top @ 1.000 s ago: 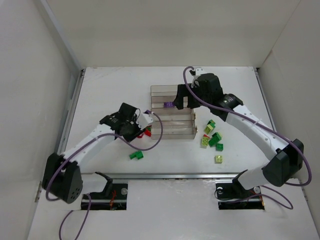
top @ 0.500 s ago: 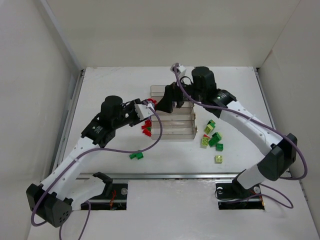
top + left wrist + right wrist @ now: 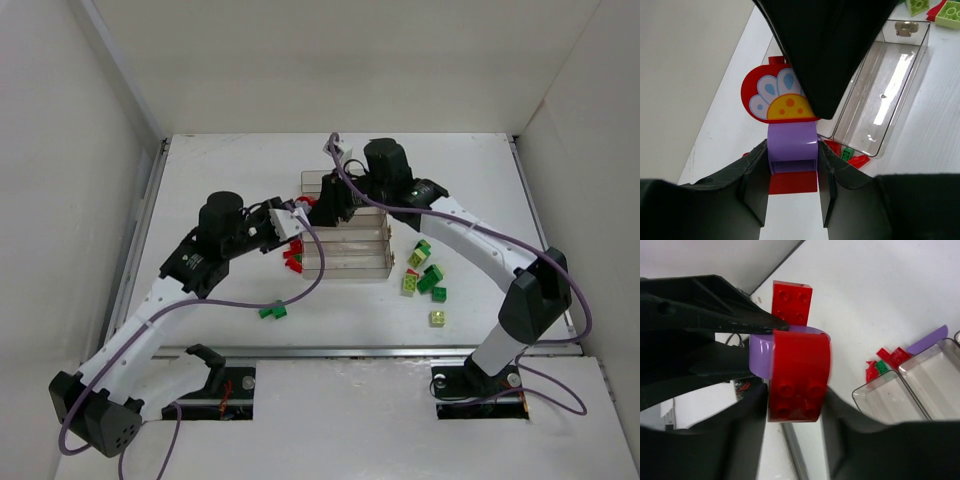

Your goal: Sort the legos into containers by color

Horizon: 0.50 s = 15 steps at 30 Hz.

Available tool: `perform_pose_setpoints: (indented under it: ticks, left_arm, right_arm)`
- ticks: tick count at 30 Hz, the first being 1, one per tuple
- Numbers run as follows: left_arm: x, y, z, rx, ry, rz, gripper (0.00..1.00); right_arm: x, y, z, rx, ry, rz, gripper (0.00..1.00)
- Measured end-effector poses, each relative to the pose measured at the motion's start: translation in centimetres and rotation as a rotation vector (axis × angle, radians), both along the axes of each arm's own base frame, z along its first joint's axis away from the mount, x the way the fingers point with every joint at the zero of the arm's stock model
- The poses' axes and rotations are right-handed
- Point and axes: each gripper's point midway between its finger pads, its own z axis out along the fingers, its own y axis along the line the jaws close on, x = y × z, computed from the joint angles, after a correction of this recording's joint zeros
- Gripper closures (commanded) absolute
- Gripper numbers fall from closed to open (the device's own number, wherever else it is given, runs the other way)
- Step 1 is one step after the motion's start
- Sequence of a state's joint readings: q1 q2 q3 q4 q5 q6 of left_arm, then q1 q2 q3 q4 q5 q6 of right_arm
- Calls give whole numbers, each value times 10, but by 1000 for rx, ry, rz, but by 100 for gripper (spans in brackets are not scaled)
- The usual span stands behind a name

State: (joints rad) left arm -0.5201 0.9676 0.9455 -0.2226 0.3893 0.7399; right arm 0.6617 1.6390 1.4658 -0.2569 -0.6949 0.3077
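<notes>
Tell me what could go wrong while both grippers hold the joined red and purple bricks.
1. The left gripper pinches the purple brick, the right gripper the red brick; pulling apart, a piece may slip and fall outside the tray.
2. The grippers are very close and might collide.

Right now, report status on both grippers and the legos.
Left gripper shut on purple lego. Right gripper shut on red lego. Pieces joined, held at the tray left edge. Grippers nose to nose, crowding each other.
</notes>
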Motion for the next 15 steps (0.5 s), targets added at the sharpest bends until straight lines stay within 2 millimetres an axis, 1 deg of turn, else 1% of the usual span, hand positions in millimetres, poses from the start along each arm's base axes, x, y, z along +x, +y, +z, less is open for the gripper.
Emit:
perform_pose_setpoints:
  ticks: [1,2,3,7,9,11,13,15]
  left_arm:
    - [-1,0,1,-2,-4,-1,100]
    - [-1,2,2,2,-10,4,100]
    - [-2,3,3,-1,-10,5,100]
    - [-4,2,2,-1,-3,2,100]
    - [-4,2,1,-4,4,5,100]
    - [-3,3,-4,-3,22,21,100]
    - [-2,6,-14,6,56,47,100]
    - [-1,10,-29,24,99,78,100]
  right_arm:
    - [0,0,0,2,2,0,82]
    - [3,-1,3,8,16,-14,92]
    - [4,-1,5,13,12,-12,99]
    - [6,2,13,31,-13,-12,100]
    - [8,3,13,30,-18,-25,100]
    - [15,0,11,25,-18,-57,100]
    - [24,-9,5,11,-10,-110,100]
    - [41,-25,-5,-17,0,-196,100]
